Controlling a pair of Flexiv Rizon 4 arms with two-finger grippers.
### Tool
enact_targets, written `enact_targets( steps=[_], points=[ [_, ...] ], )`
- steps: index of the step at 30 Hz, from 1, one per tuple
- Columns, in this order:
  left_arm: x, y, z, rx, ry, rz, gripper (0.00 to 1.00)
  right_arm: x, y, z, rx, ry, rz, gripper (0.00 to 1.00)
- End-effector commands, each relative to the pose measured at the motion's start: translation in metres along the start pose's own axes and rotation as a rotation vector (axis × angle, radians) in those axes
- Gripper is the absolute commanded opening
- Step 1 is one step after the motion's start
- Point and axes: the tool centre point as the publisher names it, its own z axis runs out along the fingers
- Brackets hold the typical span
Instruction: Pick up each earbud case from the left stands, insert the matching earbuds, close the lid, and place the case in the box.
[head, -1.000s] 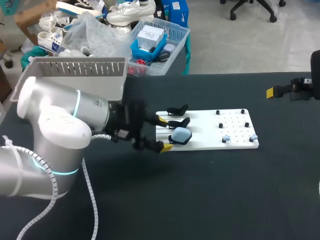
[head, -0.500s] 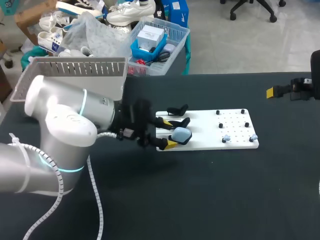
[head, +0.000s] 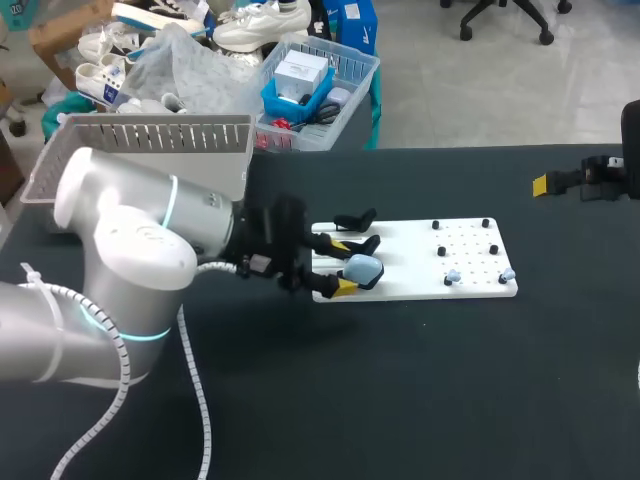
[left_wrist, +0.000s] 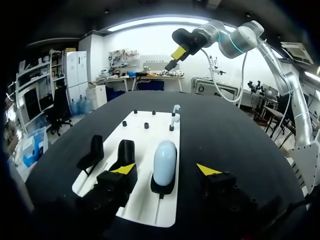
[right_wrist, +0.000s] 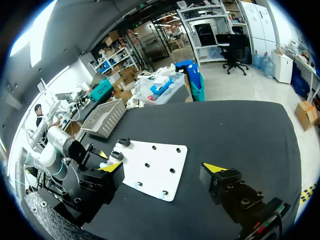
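Note:
A light blue earbud case (head: 362, 268) sits closed on the nearest black stand at the left end of the white board (head: 470, 255). My left gripper (head: 335, 265) straddles it, open, with a gap on each side of the case (left_wrist: 164, 161) between the yellow tips of the gripper (left_wrist: 166, 170). Two empty black stands (left_wrist: 124, 152) stand beside the case. Two pale blue earbuds (head: 452, 277) rest on pegs at the board's near right. My right gripper (right_wrist: 163, 167) hangs open and empty high over the table's far right (head: 545, 184).
A grey slatted basket (head: 150, 150) stands at the table's back left, behind my left arm. Small black pegs (head: 465, 226) dot the right half of the board. Bare black tabletop (head: 420, 400) lies in front of the board.
My left gripper has slid right along the board's left end until its fingers flank the blue case, and the fingers have narrowed a little. The right arm has not moved.

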Motion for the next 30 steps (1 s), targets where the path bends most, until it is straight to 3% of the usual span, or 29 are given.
enact_targets(
  steps=[1, 18, 30],
  points=[
    [0.0000, 0.0008, 0.0039, 0.004, 0.005, 0.001, 0.76, -0.0002, 0.0001, 0.0001, 0.001, 0.000, 0.000, 1.00],
    [-0.0016, 0.0024, 0.0109, -0.002, 0.003, -0.019, 0.73, -0.0002, 0.0001, 0.0001, 0.001, 0.000, 0.000, 1.00],
    [0.0026, 0.0061, 0.0124, -0.019, 0.011, -0.032, 0.62, -0.0002, 0.0001, 0.0001, 0.001, 0.000, 0.000, 1.00]
  ],
)
